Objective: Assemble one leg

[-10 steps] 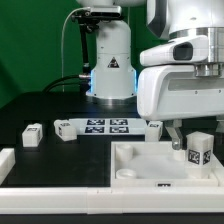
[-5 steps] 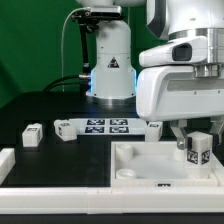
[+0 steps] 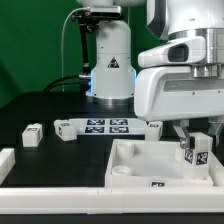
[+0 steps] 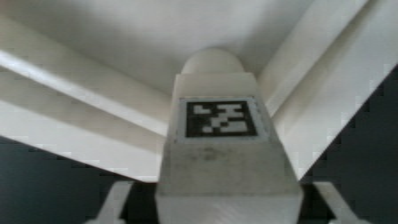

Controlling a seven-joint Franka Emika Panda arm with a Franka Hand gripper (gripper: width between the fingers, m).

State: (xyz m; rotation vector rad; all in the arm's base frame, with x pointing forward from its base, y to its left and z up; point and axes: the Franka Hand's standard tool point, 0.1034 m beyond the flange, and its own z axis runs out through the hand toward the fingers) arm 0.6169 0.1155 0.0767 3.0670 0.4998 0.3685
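**A:** Item one, the gripper (image 3: 199,135). State?

**B:** Clenched on the leg (image 3: 195,155). In the exterior view the fingers (image 3: 184,132) come down from the white arm housing and the leg sits between them, tag facing the camera. In the wrist view the leg (image 4: 221,130) runs straight out from between the jaws, its tag square-on and its rounded tip farthest from them.

**A:** Item two, the leg. Location?

**B:** Held in the jaws, upright, over the tray (image 3: 135,165), toward the tray's side at the exterior view's right. Its lower end is down near the tray floor; whether it touches cannot be told. In the wrist view the tray's raised rims (image 4: 89,95) spread beyond the leg tip.

**A:** Item three, other loose parts.

**B:** Well away from the jaws, on the black table (image 3: 50,110): one small tagged block (image 3: 33,134) far toward the exterior view's left; a second (image 3: 64,128) touching or just beside the end of the marker board (image 3: 107,126); a third (image 3: 153,126) at the board's other end, nearest the jaws. A white part (image 3: 6,160) shows at the exterior view's left edge, cut off by the frame.

**A:** Item four, fixtures.

**B:** The arm's base (image 3: 110,60) stands behind the marker board, well behind the jaws.
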